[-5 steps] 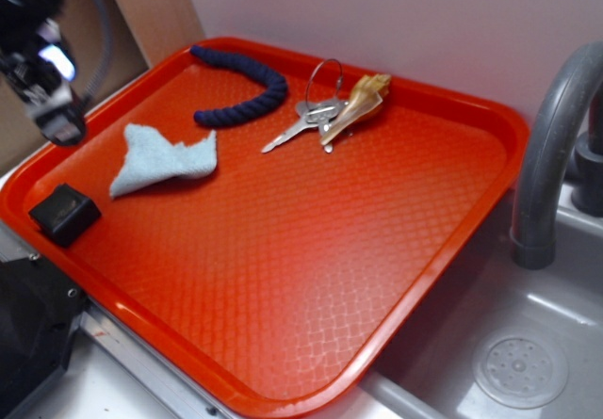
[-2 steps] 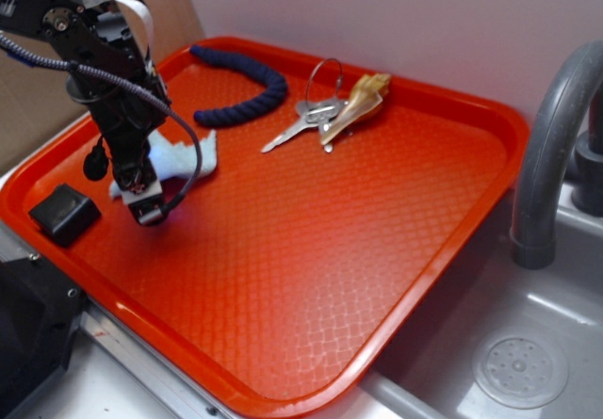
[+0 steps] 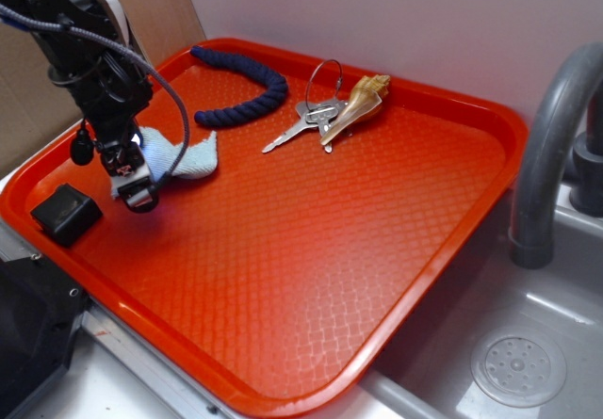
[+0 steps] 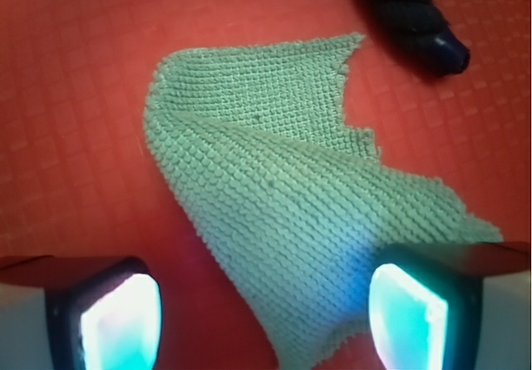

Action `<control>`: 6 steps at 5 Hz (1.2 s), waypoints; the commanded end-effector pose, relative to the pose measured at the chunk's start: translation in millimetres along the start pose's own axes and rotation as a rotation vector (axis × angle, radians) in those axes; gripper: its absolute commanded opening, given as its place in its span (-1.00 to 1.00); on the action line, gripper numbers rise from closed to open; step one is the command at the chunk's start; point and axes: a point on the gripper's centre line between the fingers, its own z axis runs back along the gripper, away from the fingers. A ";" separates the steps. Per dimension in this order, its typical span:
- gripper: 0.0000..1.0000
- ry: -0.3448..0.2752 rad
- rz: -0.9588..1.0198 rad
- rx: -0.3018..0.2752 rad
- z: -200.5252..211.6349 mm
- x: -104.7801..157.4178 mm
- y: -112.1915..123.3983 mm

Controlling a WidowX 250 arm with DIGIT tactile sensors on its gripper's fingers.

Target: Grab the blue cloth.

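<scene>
From where I'm driving, the tool (image 4: 266,316) sits with its jaws spread wide, nothing between them but cloth and tray. In the wrist view one pad (image 4: 120,320) is over bare red surface and the other (image 4: 407,316) sits over the cloth's edge; can't tell if either is touching down. In the exterior view the tool (image 3: 132,185) hangs at the left end of the tray, right over the near part of the blue cloth (image 3: 179,158).

The blue cloth (image 4: 291,212) lies flat on the tray, near its left-back corner. In the wrist view its long axis runs diagonally from upper left down to lower right, with one tip poking toward the top right, another spike out to the right, and a narrow tail running down between the pads. It's pale blue (reads greenish on the wrist cam), nubbly terry texture, ragged outline, with a fold ridge across the middle.

Just beyond it is the dark navy rope (image 3: 247,91), curved like a hook, its blunt end (image 4: 416,21) near the cloth's top tip but apart from it. Further along sit the keys (image 3: 325,108) on a ring. A small black block (image 3: 64,214) sits by the tray's left rim. The red tray (image 3: 377,249) rests on the bench (image 3: 66,391) next to a sink (image 3: 528,344) with a grey faucet (image 3: 546,165).
</scene>
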 end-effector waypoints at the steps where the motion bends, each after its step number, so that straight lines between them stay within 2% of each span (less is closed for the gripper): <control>1: 1.00 -0.008 -0.141 -0.078 -23.3 11.0 4.1; 2: -1.00 -0.023 -0.079 -0.072 -30.0 7.1 21.9; 3: -1.00 -0.010 -0.029 -0.056 -31.1 0.5 40.7; 4: -1.00 -0.025 -0.010 -0.031 -17.5 -1.7 45.2; 5: -1.00 -0.045 0.014 -0.009 -4.1 -7.2 46.3; 6: -1.00 -0.057 0.080 -0.022 30.8 -8.8 36.9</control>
